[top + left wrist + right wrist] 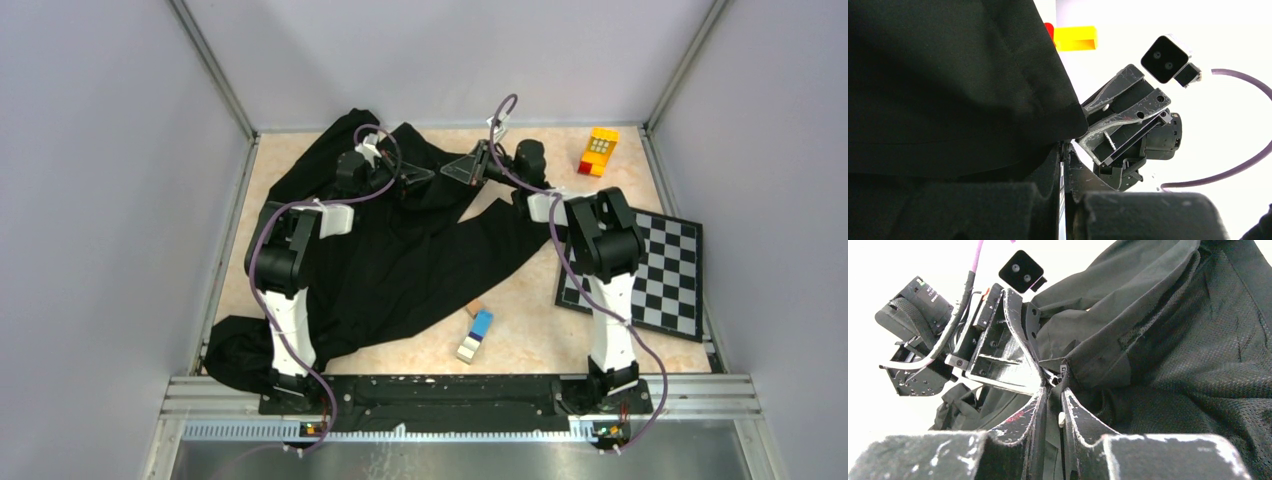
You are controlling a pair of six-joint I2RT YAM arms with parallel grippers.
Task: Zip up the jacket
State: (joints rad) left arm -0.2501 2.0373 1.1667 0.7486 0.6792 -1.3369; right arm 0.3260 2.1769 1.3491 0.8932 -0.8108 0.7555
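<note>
Top view: the jacket [400, 270] is sprawling black and rumpled, mostly on the near side of both grippers. The left gripper [418, 178] and right gripper [462, 170] are facing each other tip to tip over its far edge.

Left wrist cam: the left gripper [1064, 155] is pinching nearly closed on a smooth matte fold of jacket [948, 90], which is bulging above and to its left. The right gripper [1087, 122], scratched grey plastic, is touching the same hem just beyond.

Right wrist cam: the right gripper [1053, 397] is squeezing down to a slit on the jacket [1173, 340] edge. Mesh lining is showing to its right, and the left gripper [1040, 375] is sitting directly opposite.
</note>
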